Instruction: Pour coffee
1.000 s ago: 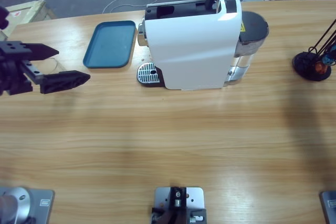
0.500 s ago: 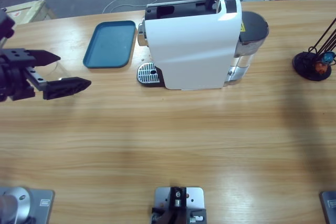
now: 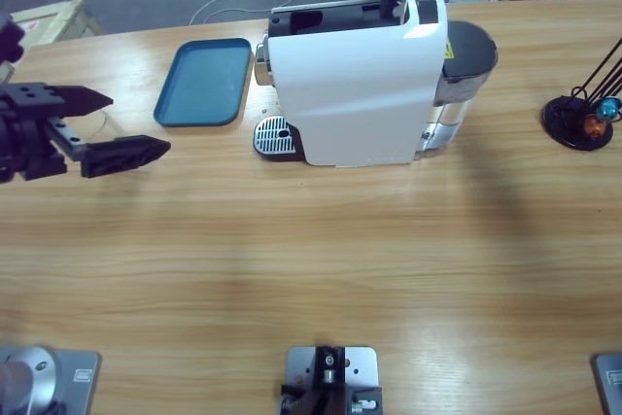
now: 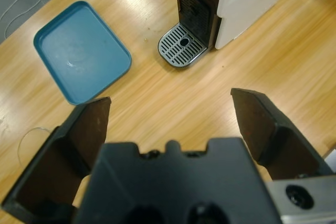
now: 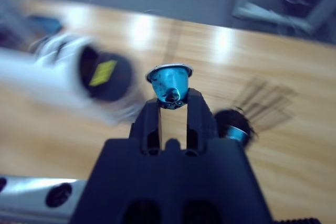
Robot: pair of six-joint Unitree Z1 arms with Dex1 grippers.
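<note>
My left gripper (image 3: 110,126) has slid a tiny bit to the right since 1 s ago, w/ jaws wide and nothing in them, over the worktop (image 3: 311,259) just left of the blue tray (image 3: 204,82). My right gripper (image 5: 172,109) is pinched tight on a blue capsule (image 5: 169,85), above the worktop. No coffee to see; the drip grate (image 3: 273,135) of the white coffee machine (image 3: 360,85) is bare.
</note>
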